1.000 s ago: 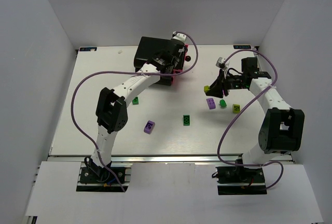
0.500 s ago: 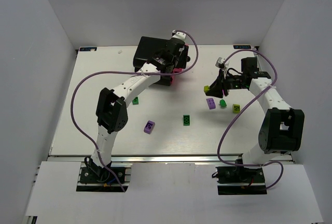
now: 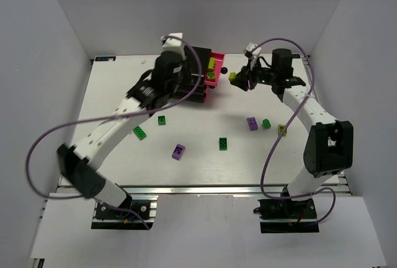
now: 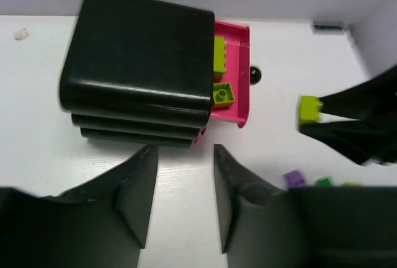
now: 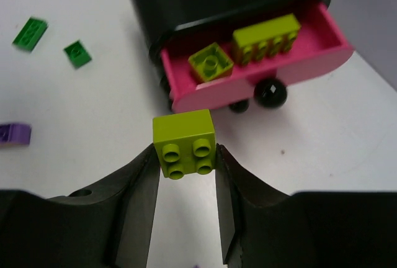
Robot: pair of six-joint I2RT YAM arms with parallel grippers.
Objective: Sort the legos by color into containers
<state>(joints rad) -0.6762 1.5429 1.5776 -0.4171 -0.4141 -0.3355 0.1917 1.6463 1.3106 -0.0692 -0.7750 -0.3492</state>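
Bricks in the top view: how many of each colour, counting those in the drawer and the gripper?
Green bricks: 4
Lime-yellow bricks: 4 (table 1, drawer 2, right gripper 1)
Purple bricks: 2
Total: 10

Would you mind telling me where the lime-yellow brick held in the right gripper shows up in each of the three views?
Top external: the held lime-yellow brick is in the upper middle, just right of the open pink drawer.
Left wrist: it is at the right, at the tip of the dark right gripper.
Right wrist: it is at the centre, between the fingers.
Shared landmark: the open pink drawer holding two lime-yellow bricks.
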